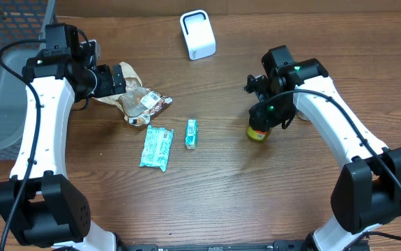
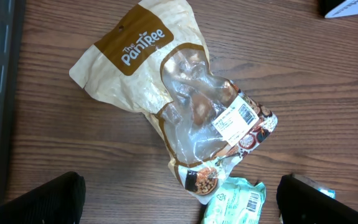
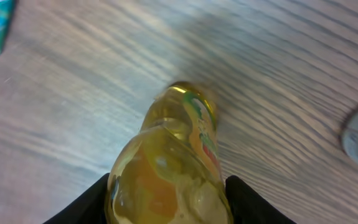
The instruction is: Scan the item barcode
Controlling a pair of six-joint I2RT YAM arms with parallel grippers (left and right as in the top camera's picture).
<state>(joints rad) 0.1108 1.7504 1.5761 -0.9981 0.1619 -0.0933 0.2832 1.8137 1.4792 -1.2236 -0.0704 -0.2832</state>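
On the left, the left gripper (image 1: pixel 115 78) is held wide apart above a tan snack bag (image 1: pixel 136 97). Two teal packets (image 1: pixel 157 148) are seen mid-table, with a white scanner (image 1: pixel 197 34) at the far edge. Over on the right, the yellow bottle (image 1: pixel 256 134) is clamped by the right gripper (image 1: pixel 261 122). Its long axis is pointed straight away from the wrist camera, far end toward the tabletop.

Soft, even light, faint shadows; the right wrist view blurs the tabletop, while the bag (image 2: pixel 191 118) glints.
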